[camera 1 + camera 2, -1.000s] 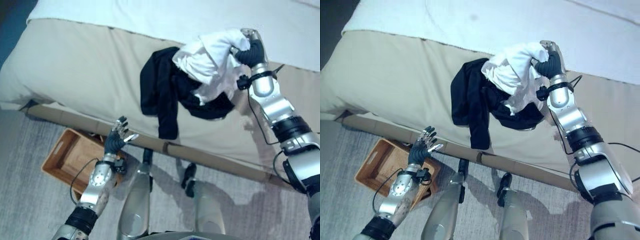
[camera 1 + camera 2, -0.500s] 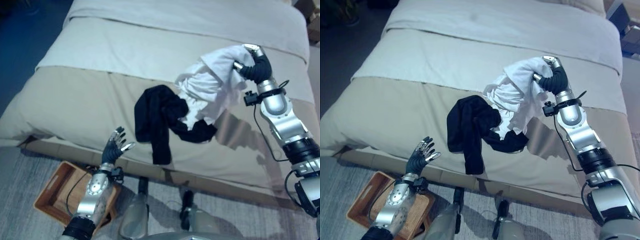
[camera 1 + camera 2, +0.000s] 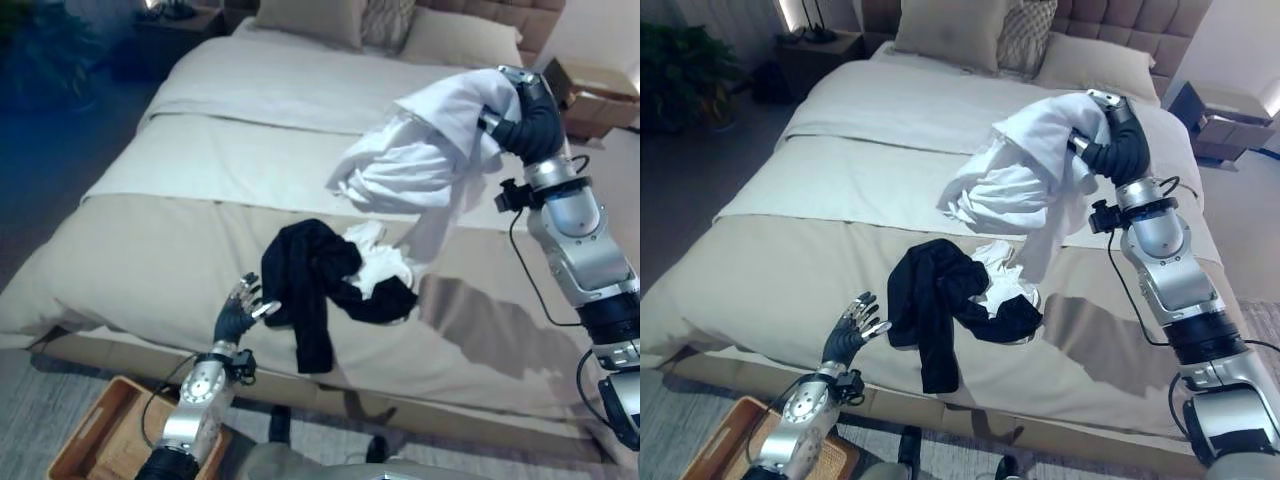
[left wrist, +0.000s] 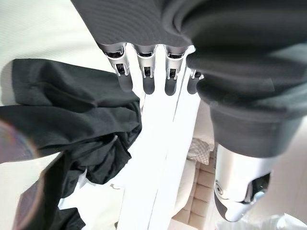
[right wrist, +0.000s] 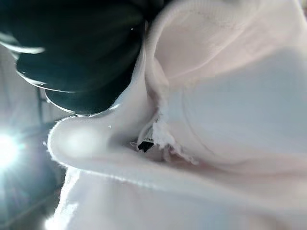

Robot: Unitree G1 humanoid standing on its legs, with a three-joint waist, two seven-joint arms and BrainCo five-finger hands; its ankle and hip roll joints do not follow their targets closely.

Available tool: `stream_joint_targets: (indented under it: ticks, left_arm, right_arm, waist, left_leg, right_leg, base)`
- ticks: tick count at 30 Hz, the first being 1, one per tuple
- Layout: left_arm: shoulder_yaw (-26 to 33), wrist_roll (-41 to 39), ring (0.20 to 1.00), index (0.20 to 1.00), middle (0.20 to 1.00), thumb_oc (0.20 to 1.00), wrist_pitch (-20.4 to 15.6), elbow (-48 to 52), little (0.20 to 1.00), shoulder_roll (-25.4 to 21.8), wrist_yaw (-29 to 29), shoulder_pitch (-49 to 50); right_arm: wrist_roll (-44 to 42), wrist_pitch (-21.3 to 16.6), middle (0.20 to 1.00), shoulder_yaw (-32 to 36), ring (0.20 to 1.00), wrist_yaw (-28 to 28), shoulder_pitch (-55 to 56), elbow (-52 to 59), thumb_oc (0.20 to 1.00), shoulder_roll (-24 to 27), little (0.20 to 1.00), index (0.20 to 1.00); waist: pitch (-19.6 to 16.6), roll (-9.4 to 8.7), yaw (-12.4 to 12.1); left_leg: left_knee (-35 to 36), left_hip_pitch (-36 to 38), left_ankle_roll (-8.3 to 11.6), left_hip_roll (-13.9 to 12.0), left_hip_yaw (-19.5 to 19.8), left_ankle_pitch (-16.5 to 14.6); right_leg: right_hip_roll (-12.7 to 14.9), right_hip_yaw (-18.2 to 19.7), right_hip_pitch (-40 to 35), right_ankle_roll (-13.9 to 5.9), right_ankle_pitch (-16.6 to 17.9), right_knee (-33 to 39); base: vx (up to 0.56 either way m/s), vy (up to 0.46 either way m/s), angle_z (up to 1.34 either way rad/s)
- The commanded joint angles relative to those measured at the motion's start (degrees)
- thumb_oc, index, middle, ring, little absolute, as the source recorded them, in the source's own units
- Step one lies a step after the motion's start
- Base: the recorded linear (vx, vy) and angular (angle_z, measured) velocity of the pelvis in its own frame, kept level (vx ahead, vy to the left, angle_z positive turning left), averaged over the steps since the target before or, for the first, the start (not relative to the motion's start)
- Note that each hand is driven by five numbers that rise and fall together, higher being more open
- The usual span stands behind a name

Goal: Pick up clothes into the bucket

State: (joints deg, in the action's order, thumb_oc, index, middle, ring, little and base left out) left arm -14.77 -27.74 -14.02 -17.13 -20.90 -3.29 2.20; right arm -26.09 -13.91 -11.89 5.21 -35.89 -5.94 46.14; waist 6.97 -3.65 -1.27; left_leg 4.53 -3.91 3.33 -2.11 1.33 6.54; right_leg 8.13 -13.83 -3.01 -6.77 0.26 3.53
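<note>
A white garment (image 3: 420,160) hangs in the air above the bed, bunched in my right hand (image 3: 528,105), whose fingers are curled into the cloth (image 5: 216,120). A black garment (image 3: 315,280) lies crumpled near the bed's front edge, with a small white piece (image 3: 385,265) resting on its right part. My left hand (image 3: 240,318) is raised by the bed's front edge, just left of the black garment (image 4: 72,124), fingers (image 4: 148,81) straight and holding nothing. A brown wicker basket (image 3: 85,455) stands on the floor at the lower left.
The bed (image 3: 160,240) has a beige cover in front and white sheets behind, with pillows (image 3: 950,35) at the headboard. A nightstand (image 3: 1225,110) stands to the right of the bed, another (image 3: 820,55) at the far left. Grey carpet (image 3: 680,430) lies before the bed.
My right hand has lifted the white garment clear of the black one, which stays on the bed. The camera has tilted up, showing more of the bed. My left hand stays open.
</note>
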Motion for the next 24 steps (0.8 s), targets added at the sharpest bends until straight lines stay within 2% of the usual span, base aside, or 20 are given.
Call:
stream_joint_targets:
  ticks: [1, 4, 11, 15, 18, 21, 24]
  left_arm:
    - [-1.29, 3.60, 1.000, 1.000, 1.000, 1.000, -1.91, 0.82, 1.000, -2.22, 0.79, -1.79]
    - [-0.68, 3.42, 1.000, 1.000, 1.000, 1.000, -2.49, 4.61, 1.000, -3.07, 0.15, -4.32]
    - [-0.12, 3.52, 1.000, 1.000, 1.000, 1.000, -3.98, 11.28, 1.000, -4.42, -0.18, -9.09]
    - [-0.81, 1.00, 1.000, 1.000, 1.000, 1.000, -4.54, 14.07, 1.000, -4.73, 0.87, -12.02]
    - [-2.03, -3.75, 1.000, 1.000, 1.000, 1.000, -4.20, 16.35, 1.000, -4.98, 3.69, -13.04]
    - [-3.17, 0.67, 1.000, 1.000, 1.000, 1.000, -4.15, 14.95, 1.000, -7.22, 3.80, -14.25]
    - [-5.52, 10.63, 1.000, 1.000, 1.000, 1.000, -4.10, 10.60, 1.000, -10.00, 2.55, -16.94]
  right_arm:
    - [-6.94, -4.89, 0.200, -0.59, 0.200, -1.30, -6.61, 2.19, 0.200, 2.30, 0.200, 0.200]
    - [-10.18, -4.52, 0.200, -2.28, 0.200, -3.20, -6.76, 2.88, 0.200, 1.81, 0.200, 0.200]
    - [-8.67, -2.18, 0.200, -5.15, 0.200, -5.96, -2.94, 4.99, 0.200, -0.78, 0.200, 0.200]
    - [-3.24, -0.43, 0.200, -8.63, 0.200, -7.14, -1.07, 2.94, 0.200, -1.52, 0.200, 0.200]
    - [1.11, 0.81, 0.200, -10.52, 0.200, -7.24, 1.51, -1.79, 0.200, -4.52, 0.200, 0.200]
    - [2.32, 1.33, 0.200, -12.10, 0.200, -8.72, 2.65, -2.82, 0.200, -5.91, 0.200, 0.200]
    - [2.45, 1.36, 0.200, -13.11, 0.200, -10.14, 3.67, -1.47, 0.200, -6.69, 0.200, 0.200]
  waist:
    - [-4.39, -2.82, 0.01]
    - [-4.91, -2.92, 0.29]
    - [-5.48, -2.76, 0.86]
    - [-5.66, -2.49, 1.20]
    - [-5.48, -2.05, 1.19]
    - [-5.34, -1.80, 1.33]
    - [-5.31, -1.57, 1.63]
  left_leg:
    - [-5.83, 0.07, 1.20, -4.70, -2.30, -5.57]
    - [-5.71, 0.48, 1.31, -4.93, -2.61, -5.58]
    - [-5.46, 1.77, 1.37, -5.14, -3.01, -5.78]
    - [-5.07, 2.17, 1.33, -5.11, -3.39, -5.67]
    - [-5.13, 2.24, 1.20, -5.04, -3.51, -5.67]
    - [-5.39, 2.42, 1.23, -5.08, -3.57, -5.80]
    - [-5.48, 2.48, 1.29, -5.12, -3.53, -5.76]
  right_leg:
    - [5.96, 0.71, 0.79, -4.93, 3.80, -2.31]
    - [5.71, 1.25, 0.73, -4.79, 3.93, -2.05]
    - [5.63, 1.74, 0.00, -4.68, 3.79, -1.94]
    - [5.65, 1.99, -0.01, -4.70, 4.01, -1.55]
    - [5.66, 2.17, 0.13, -4.71, 4.30, -1.29]
    - [5.66, 2.43, -0.05, -4.64, 4.20, -1.40]
    - [5.66, 2.39, -0.16, -4.65, 4.02, -1.49]
  base:
    - [0.00, -0.018, -0.04]
    - [0.00, -0.017, -0.16]
    - [0.01, -0.007, -0.06]
    - [-0.01, 0.002, -0.04]
    - [-0.01, 0.003, -0.06]
    - [0.00, 0.000, 0.00]
    - [0.00, 0.000, 0.00]
